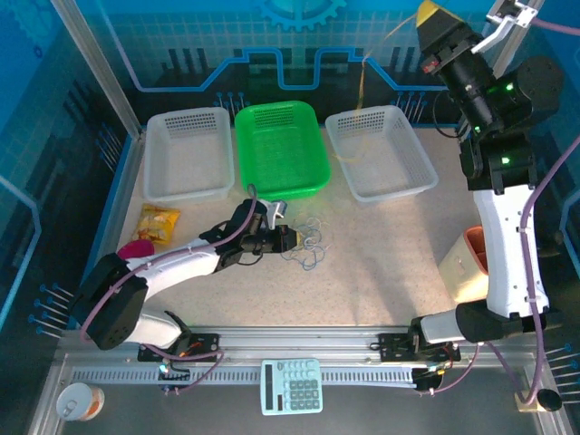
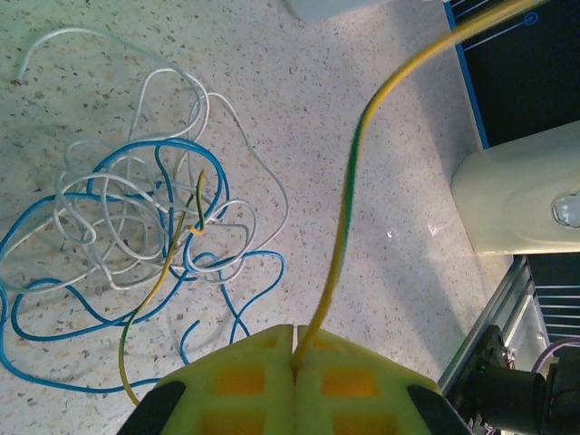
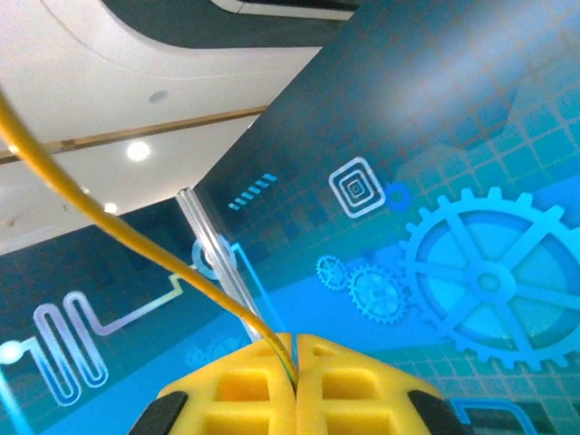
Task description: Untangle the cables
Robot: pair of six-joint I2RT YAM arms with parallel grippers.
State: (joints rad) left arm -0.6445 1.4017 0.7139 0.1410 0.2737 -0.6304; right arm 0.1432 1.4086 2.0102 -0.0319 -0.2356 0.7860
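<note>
A tangle of thin blue and white cables lies on the speckled table, just right of my left gripper in the top view, where the cables form a small heap. My left gripper is shut on a yellow cable that rises up and to the right. Another stretch of yellow wire threads through the tangle. My right gripper is raised high at the back right. It is shut on the same kind of yellow cable, which hangs down over the right basket as a thin yellow cable.
Three baskets stand at the back: white, green, white. A snack packet and a pink object lie at the left. A cream and orange container stands by the right arm. A calculator and a cup sit at the near rail.
</note>
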